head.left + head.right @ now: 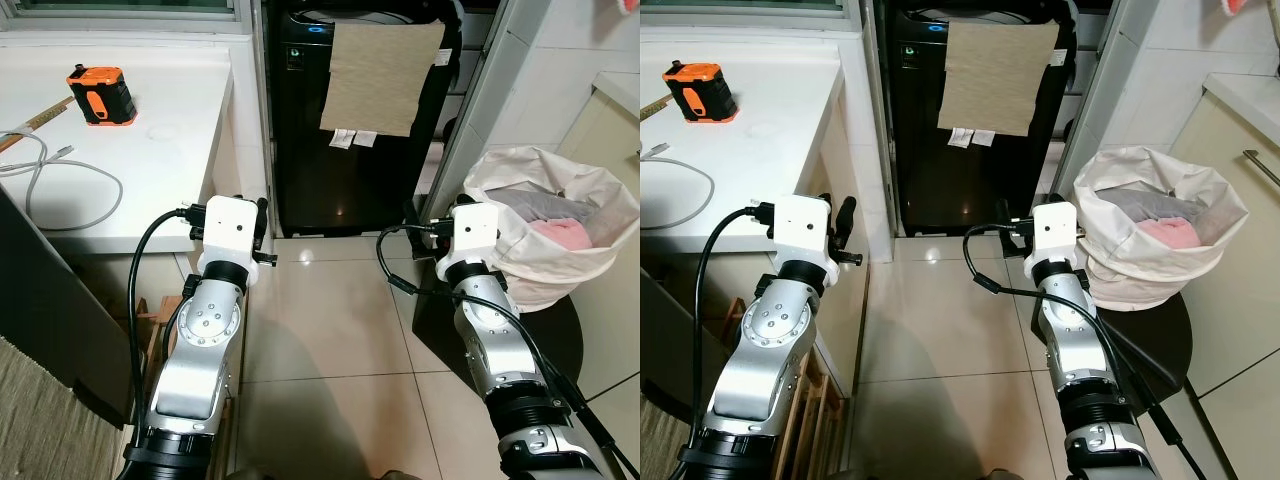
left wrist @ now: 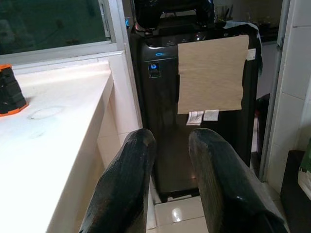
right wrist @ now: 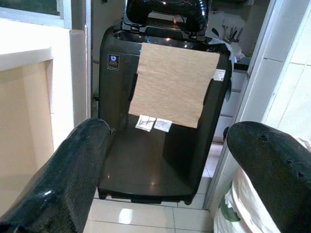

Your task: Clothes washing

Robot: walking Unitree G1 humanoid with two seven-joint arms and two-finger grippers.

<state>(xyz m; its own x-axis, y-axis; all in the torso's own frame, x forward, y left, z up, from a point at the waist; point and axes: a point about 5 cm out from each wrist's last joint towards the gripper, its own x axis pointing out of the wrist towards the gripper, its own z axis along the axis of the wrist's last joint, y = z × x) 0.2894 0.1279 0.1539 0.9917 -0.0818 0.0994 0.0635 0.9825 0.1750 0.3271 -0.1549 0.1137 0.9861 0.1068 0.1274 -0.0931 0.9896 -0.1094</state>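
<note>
A black top-loading washing machine (image 1: 300, 150) stands straight ahead in a recess, with a brown cardboard sheet (image 1: 378, 75) hanging on its front. To the right, a white laundry bag (image 1: 545, 270) holds pink and grey clothes (image 1: 560, 232). My left gripper (image 2: 172, 138) is held up beside the counter's end, pointing at the machine, its fingers (image 2: 126, 184) close together with nothing between them. At the bag's left side my right gripper (image 3: 172, 131) stands open and empty, also facing the machine.
A white counter (image 1: 170, 150) on the left carries an orange tape measure (image 1: 101, 95) and a grey cable (image 1: 60, 190). The bag rests on a black stool (image 1: 565, 345). A beige cabinet (image 1: 1240, 250) stands at the far right. Tiled floor (image 1: 330, 330) lies between my arms.
</note>
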